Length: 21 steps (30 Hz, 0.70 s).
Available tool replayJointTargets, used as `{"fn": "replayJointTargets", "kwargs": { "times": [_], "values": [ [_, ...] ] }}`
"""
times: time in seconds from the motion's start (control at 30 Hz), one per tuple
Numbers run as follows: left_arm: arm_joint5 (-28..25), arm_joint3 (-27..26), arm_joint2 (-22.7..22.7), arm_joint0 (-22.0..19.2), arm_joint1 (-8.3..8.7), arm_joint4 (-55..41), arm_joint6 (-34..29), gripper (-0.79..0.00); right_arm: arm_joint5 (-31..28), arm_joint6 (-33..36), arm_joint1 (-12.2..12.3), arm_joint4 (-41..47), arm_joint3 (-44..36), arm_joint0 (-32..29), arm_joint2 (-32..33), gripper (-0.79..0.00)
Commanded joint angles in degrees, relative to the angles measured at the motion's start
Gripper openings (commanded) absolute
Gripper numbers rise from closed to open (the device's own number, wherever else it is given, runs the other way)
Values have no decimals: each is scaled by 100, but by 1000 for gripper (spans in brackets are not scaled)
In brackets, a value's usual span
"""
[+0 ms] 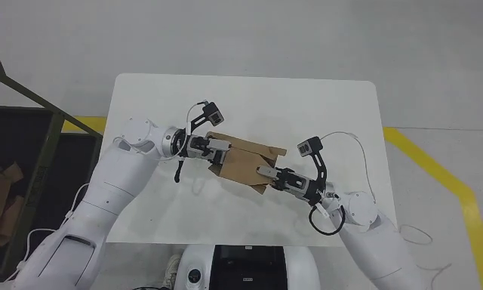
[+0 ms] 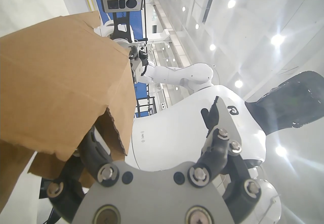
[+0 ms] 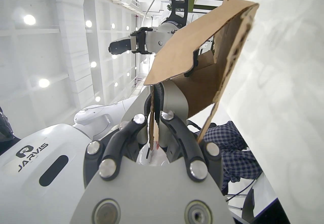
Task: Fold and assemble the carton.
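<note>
Your right gripper (image 3: 155, 108) is pinched tight on one thin flap of the carton (image 1: 245, 163) over the middle of the table (image 1: 151, 101), while your left gripper (image 1: 219, 148) gapes wide, gripping nothing, so a hard push could twist that flap free or tear it.

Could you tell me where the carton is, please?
In the top view, the carton is at the centre of the table, between the left claw and the right claw gripping it.
</note>
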Motion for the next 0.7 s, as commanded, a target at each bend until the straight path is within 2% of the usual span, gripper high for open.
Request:
{"fn": "replayJointTargets", "kwargs": {
  "times": [0.0, 0.33, 0.63, 0.67],
  "values": [
    [35, -40, -46, 43, 14, -23, -60, 0, 5, 17, 2, -12, -3, 30, 14, -785],
    [-36, -36, -148, 153, 43, -96, -184, 0, 192, 150, 3, 62, 50, 223, 29, -785],
    [-176, -26, -218, 210, 32, -239, -32, 0, 203, -304, -37, 41, 107, 214, -53, -785],
    [-191, -25, -226, 214, 30, -247, 1, -31, 199, -354, -41, 37, 108, 198, -60, -785]
  ]
}}
